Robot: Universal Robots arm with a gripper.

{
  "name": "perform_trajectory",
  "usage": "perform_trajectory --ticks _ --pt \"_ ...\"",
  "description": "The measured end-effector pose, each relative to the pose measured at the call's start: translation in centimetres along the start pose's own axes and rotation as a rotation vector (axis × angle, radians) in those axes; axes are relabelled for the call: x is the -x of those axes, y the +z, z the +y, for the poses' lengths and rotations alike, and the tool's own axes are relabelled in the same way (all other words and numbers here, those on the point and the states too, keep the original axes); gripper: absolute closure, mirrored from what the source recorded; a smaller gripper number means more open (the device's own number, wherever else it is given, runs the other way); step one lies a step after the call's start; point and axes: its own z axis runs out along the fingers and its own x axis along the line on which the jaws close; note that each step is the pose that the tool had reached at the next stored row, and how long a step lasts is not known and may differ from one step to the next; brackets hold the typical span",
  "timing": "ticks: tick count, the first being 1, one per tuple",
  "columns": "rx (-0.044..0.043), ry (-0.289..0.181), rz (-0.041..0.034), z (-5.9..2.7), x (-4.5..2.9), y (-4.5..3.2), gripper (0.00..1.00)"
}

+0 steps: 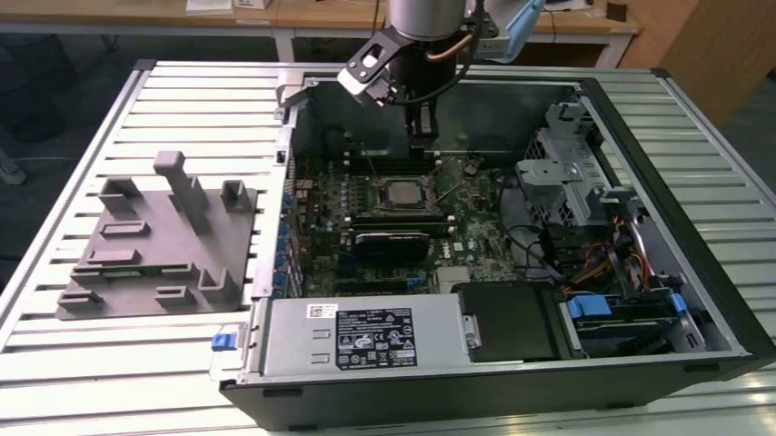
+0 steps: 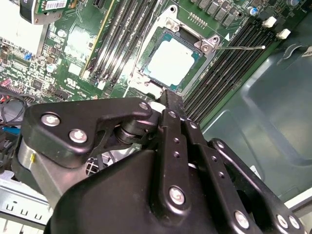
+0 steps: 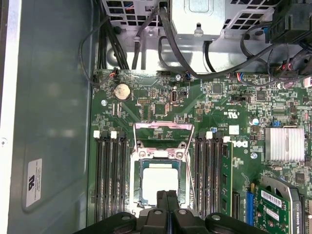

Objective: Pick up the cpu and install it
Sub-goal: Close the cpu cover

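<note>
Slatted table [image 1: 182, 100] holds the open computer case [image 1: 715, 263]; the cpu [image 1: 401, 193] lies in the socket [image 3: 137, 180]; just above, the gripper [image 1: 421, 132] hangs clenched, empty.

This is a robotics lab or test workshop. An industrial robot arm [image 1: 424, 18] hangs over a worktable of ribbed aluminium profiles [image 1: 182, 100]. On it a desktop computer case [image 1: 485, 395] lies opened on its side, its motherboard [image 3: 219, 102] bared with the cpu [image 3: 158, 180] in its open socket. Beside the case sits a grey moulded parts fixture [image 1: 158, 245]. Plain wooden desks [image 1: 303, 14] line the room behind.
</note>
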Motion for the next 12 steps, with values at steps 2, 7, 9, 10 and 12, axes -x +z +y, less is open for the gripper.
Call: perform_trajectory --ticks 2,7,9,10,12 --pt "0.0 0.0 0.0 0.17 0.0 0.01 0.89" --pt "-0.0001 0.0 0.0 1.05 0.0 0.05 0.89" --pt "0.0 0.0 0.0001 1.4 -0.01 0.08 0.89" --pt "0.0 0.0 0.0001 1.7 -0.01 0.1 0.89" --pt "0.0 0.0 0.0002 2.01 0.0 0.13 0.89"
